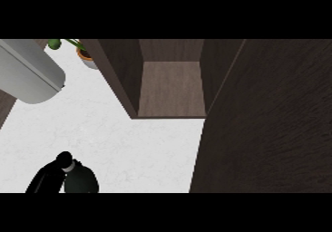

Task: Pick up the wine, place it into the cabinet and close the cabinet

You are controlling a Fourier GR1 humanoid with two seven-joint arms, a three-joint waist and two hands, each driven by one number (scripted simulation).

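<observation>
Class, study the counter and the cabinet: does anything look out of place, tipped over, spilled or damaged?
Nothing stands out. The cabinet stands open with a bare shelf, its door swung out, and the counter shows no spill.

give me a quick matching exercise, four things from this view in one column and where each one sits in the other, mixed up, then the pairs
Things:
1. cabinet
2. cabinet door
3. potted plant
4. hand

Places:
A. lower left, near the bottom edge
B. top centre, open, shelf bare
C. right side, swung open
D. top left, on the white counter

Pairs: 1-B, 2-C, 3-D, 4-A
</observation>
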